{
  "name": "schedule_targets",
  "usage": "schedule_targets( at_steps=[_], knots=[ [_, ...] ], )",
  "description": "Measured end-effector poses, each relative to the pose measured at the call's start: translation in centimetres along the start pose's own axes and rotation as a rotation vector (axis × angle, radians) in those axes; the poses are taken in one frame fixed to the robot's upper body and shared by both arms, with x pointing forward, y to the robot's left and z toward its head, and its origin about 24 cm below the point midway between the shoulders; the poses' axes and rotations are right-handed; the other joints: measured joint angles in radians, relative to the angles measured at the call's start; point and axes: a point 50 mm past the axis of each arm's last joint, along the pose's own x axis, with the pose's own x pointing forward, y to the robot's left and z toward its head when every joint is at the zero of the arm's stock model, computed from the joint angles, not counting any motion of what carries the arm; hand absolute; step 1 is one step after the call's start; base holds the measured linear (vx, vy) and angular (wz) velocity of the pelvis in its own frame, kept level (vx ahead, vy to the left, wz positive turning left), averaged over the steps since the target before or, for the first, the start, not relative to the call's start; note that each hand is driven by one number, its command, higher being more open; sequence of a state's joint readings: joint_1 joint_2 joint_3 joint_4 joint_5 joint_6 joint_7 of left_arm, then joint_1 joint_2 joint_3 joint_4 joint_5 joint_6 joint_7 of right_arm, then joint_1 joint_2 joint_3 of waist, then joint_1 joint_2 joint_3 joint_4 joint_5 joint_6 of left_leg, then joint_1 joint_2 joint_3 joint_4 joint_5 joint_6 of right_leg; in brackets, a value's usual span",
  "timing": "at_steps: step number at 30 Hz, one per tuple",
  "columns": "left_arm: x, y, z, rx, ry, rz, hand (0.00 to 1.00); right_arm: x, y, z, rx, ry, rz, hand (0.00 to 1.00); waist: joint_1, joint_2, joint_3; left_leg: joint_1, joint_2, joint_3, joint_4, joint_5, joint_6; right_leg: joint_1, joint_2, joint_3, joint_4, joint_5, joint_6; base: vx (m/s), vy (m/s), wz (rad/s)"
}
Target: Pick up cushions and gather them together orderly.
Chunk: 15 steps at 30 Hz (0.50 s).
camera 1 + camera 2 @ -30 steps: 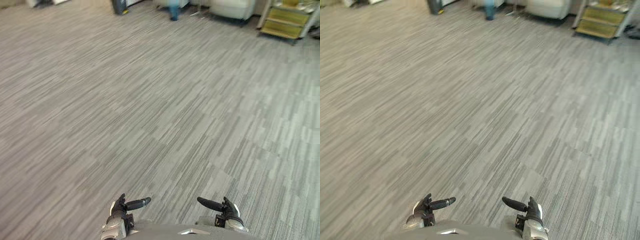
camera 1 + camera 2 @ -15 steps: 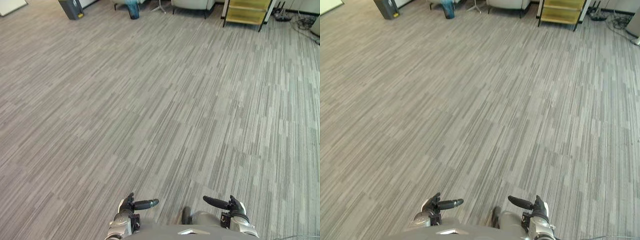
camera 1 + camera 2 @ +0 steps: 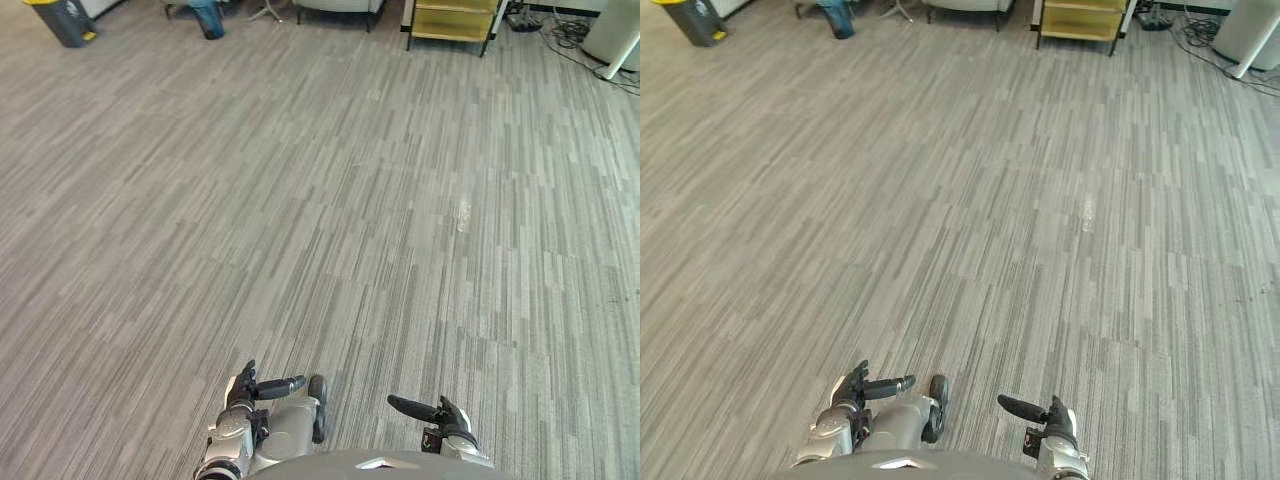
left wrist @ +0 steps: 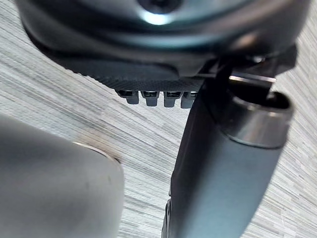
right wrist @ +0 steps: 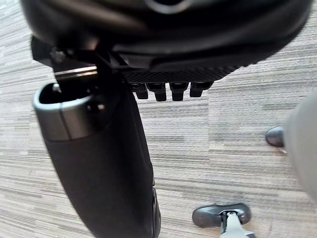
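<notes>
**Carpet floor, two free hands**

Floor (image 3: pixel 330 200): grey striped carpet across the frame.
Upper left corner: dark bin (image 3: pixel 66 20) with yellow trim.
Top edge, right of the bin: blue object (image 3: pixel 209 17).
Top edge, right of centre: yellow cabinet (image 3: pixel 448 18).
Upper right corner: cables (image 3: pixel 563 28) on the floor.
Bottom edge, left of centre: left hand (image 3: pixel 240 392), fingers (image 4: pixel 148 97) straight, side by side, thumb pointing inward, holding nothing.
Bottom edge, right of centre: right hand (image 3: pixel 446 416), fingers (image 5: pixel 163 91) likewise straight, thumb inward, holding nothing.
Cushions: place cannot be told.

Matt, finely striped grey carpet floor (image 3: pixel 420 180); smooth, glossy dark plastic left robot hand (image 4: pixel 148 74).
</notes>
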<state>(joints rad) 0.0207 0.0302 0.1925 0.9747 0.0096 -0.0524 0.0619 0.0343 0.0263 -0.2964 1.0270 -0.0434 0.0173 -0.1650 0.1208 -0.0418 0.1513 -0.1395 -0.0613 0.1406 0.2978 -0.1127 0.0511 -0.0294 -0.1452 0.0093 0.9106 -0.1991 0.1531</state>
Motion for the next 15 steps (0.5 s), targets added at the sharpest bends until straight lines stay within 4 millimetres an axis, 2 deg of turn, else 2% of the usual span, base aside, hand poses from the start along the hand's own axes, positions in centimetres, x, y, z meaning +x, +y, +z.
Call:
schedule_targets(
  at_steps=[1,3,4,5,6,7,8,9,10,11,12,13,14,15],
  knots=[
    [0.0,-0.2,-0.3,0.017,0.015,-0.008,1.00,0.1,-0.4,0.4,-0.009,-0.017,-0.004,1.00,-0.017,0.004,0.000,0.077,-0.007,-0.010,0.003,-0.049,0.010,-0.079,-0.040,-0.053,0.159,-0.016,-0.032,0.61,0.119,0.15],
    [-0.1,-0.7,-0.7,0.025,0.032,-0.024,1.00,0.1,-0.9,0.8,-0.018,-0.038,-0.014,1.00,-0.023,0.029,0.000,0.167,0.009,-0.015,-0.029,-0.081,0.011,-0.152,-0.077,-0.151,0.161,-0.046,-0.081,0.54,0.060,0.07],
    [-0.1,-0.9,-1.0,0.026,0.041,-0.031,1.00,0.2,-1.2,1.3,-0.027,-0.057,-0.019,1.00,-0.025,0.045,0.005,0.266,0.033,-0.018,-0.100,-0.084,0.008,-0.204,-0.086,-0.237,0.048,-0.071,-0.114,0.59,-0.011,0.02],
    [-0.2,-0.9,-1.2,0.040,0.051,-0.035,1.00,0.3,-1.2,1.4,-0.027,-0.063,-0.020,1.00,-0.029,0.048,0.004,0.305,0.055,-0.022,-0.140,-0.085,0.006,-0.236,-0.071,-0.281,-0.092,-0.070,-0.117,0.50,-0.023,0.04],
    [-0.2,-0.9,-1.3,0.042,0.053,-0.036,1.00,0.3,-1.2,1.4,-0.027,-0.063,-0.020,1.00,-0.029,0.048,0.003,0.310,0.059,-0.022,-0.144,-0.087,0.003,-0.241,-0.067,-0.286,-0.117,-0.068,-0.117,0.48,-0.119,0.26],
    [-0.2,-0.8,-1.4,0.061,0.057,-0.038,1.00,0.3,-1.1,1.6,-0.026,-0.068,-0.018,1.00,-0.045,0.047,0.002,0.337,0.082,-0.041,-0.172,-0.102,-0.020,-0.269,-0.032,-0.301,-0.331,-0.022,-0.103,0.40,-0.144,0.32],
    [-0.2,-0.6,-1.5,0.066,0.061,-0.039,1.00,0.3,-1.1,1.6,-0.028,-0.066,-0.017,1.00,-0.055,0.044,0.003,0.351,0.091,-0.050,-0.176,-0.114,-0.032,-0.279,-0.015,-0.296,-0.435,0.017,-0.102,0.64,-0.259,0.52],
    [-0.3,-0.3,-2.1,0.069,0.088,-0.030,1.00,0.5,-1.1,1.6,-0.020,-0.049,-0.018,1.00,-0.078,0.043,0.003,0.381,0.112,-0.080,-0.182,-0.137,-0.048,-0.264,0.033,-0.264,-0.574,0.218,-0.177,0.61,-0.271,0.22],
    [-0.3,-0.4,-2.3,0.069,0.099,-0.029,1.00,0.6,-1.5,1.7,-0.025,-0.043,-0.027,1.00,-0.068,0.071,-0.002,0.381,0.138,-0.095,-0.170,-0.135,-0.047,-0.239,0.064,-0.271,-0.589,0.219,-0.201,0.50,-0.220,0.05],
    [-0.2,-0.6,-2.2,0.072,0.098,-0.034,1.00,0.7,-1.4,1.9,-0.025,-0.045,-0.025,1.00,-0.063,0.076,0.006,0.378,0.144,-0.112,-0.153,-0.124,-0.047,-0.249,0.064,-0.264,-0.561,0.203,-0.216,0.60,-0.298,-0.21],
    [-0.2,-1.3,-2.1,0.069,0.104,-0.059,1.00,0.9,-2.2,2.5,0.015,-0.049,-0.046,1.00,-0.069,0.086,0.016,0.395,0.137,-0.149,-0.132,-0.093,-0.072,-0.289,0.040,-0.266,-0.415,0.152,-0.233,0.44,-0.259,-0.23],
    [-0.4,-1.9,-2.4,0.064,0.114,-0.066,1.00,0.9,-2.6,2.6,0.029,-0.051,-0.061,1.00,-0.077,0.100,0.007,0.405,0.149,-0.176,-0.089,-0.094,-0.089,-0.317,0.069,-0.284,-0.376,0.083,-0.196,0.60,-0.408,-0.19],
    [-0.6,-1.4,-3.1,0.063,0.130,-0.053,1.00,0.8,-2.5,2.1,0.019,-0.048,-0.059,1.00,-0.073,0.106,-0.009,0.392,0.152,-0.187,-0.029,-0.106,-0.106,-0.278,0.086,-0.285,-0.470,0.106,-0.200,0.42,-0.345,-0.09],
    [-0.6,-1.6,-3.3,0.059,0.138,-0.058,1.00,0.7,-2.8,1.7,0.037,-0.040,-0.064,1.00,-0.081,0.132,-0.014,0.356,0.169,-0.206,0.118,-0.116,-0.123,-0.230,0.117,-0.312,-0.501,0.086,-0.248,0.53,-0.376,0.08]
  ],
)
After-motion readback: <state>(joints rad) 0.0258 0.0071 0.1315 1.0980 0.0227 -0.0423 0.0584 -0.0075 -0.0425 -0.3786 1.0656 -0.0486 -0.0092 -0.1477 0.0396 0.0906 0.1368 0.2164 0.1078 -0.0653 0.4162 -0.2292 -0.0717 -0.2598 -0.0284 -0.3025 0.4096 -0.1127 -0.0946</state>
